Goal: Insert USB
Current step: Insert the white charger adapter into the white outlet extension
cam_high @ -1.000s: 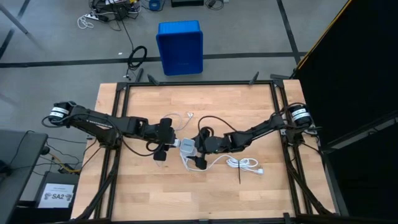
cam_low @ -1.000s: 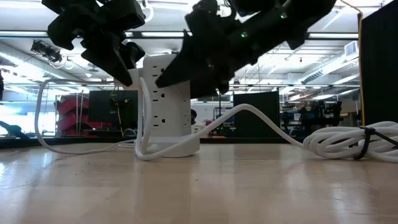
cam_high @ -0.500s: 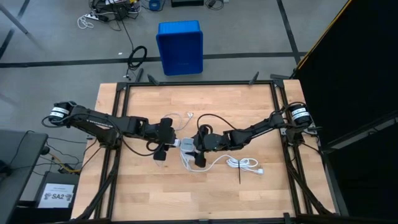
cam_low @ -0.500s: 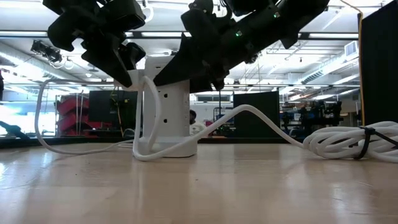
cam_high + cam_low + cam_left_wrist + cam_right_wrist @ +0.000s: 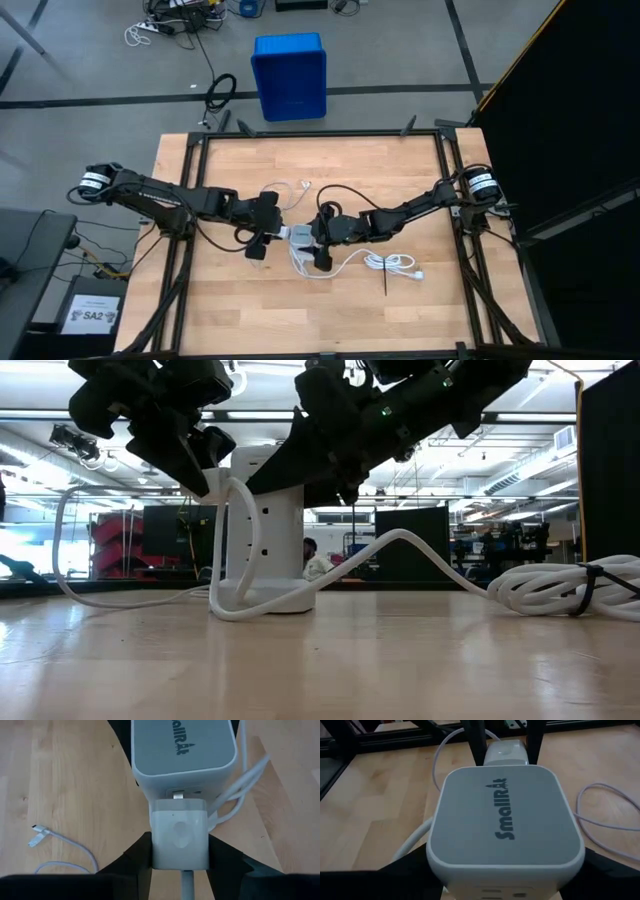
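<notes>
Near the middle of the counter stands a white power tower, upright, marked "SmallRAt" on its grey top.

The right gripper comes in from the right edge and clamps the tower: its dark fingers press against both sides of the body, just below the top.

The left gripper reaches in from the left edge and meets the tower on its other side. Its fingers are closed on a small white charger, one on each flank. The charger sits against the tower's side face, with a metal plug tip showing at the joint; whether it is fully seated cannot be told. A white lead runs out of the charger's rear, back toward the gripper.

The far part of the charger's lead, a thin pale cable, lies loose on the counter beside the left gripper, toward the far edge. It is curved, with a small plug end free on the wood, touched by neither gripper.

A thicker white cord leaves the tower base and ends in a tied bundle toward the right near corner.
</notes>
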Robot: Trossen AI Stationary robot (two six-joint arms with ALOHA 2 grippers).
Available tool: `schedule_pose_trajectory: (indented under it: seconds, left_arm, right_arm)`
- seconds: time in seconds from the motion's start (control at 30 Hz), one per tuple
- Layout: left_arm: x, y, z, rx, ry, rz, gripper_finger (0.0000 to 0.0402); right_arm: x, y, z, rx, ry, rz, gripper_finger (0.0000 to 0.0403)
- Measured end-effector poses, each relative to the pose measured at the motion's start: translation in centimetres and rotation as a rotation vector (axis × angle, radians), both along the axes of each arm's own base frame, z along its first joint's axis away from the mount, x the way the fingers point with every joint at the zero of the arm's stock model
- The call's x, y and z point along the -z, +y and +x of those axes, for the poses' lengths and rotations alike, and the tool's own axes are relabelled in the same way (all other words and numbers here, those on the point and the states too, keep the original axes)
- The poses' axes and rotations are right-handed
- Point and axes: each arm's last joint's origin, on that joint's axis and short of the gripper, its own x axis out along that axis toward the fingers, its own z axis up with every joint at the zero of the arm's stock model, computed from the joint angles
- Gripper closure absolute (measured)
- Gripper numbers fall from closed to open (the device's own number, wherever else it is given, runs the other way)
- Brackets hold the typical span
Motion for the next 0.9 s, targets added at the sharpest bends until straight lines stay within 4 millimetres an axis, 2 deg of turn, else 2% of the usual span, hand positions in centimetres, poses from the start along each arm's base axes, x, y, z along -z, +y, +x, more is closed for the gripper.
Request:
schedule_pose_trajectory:
  seconds: [0.33, 0.7, 0.9]
  left_arm:
    - [0.9, -0.1, 0.7, -0.040, 0.027, -0.040, 0.0275]
    - [-0.8, -0.2, 1.3, -0.015, 0.068, -0.003, 0.0275]
    - [-0.5, -0.3, 1.9, -0.009, 0.114, -0.005, 0.0275]
  right_arm:
    - [0.2, 0.0, 0.1, 0.008, 0.000, -0.005, 0.0142]
    - [0.4, -0.1, 0.2, 0.008, -0.005, 0.000, 0.0142]
    - [0.4, -0.1, 0.3, 0.003, -0.012, 0.000, 0.0142]
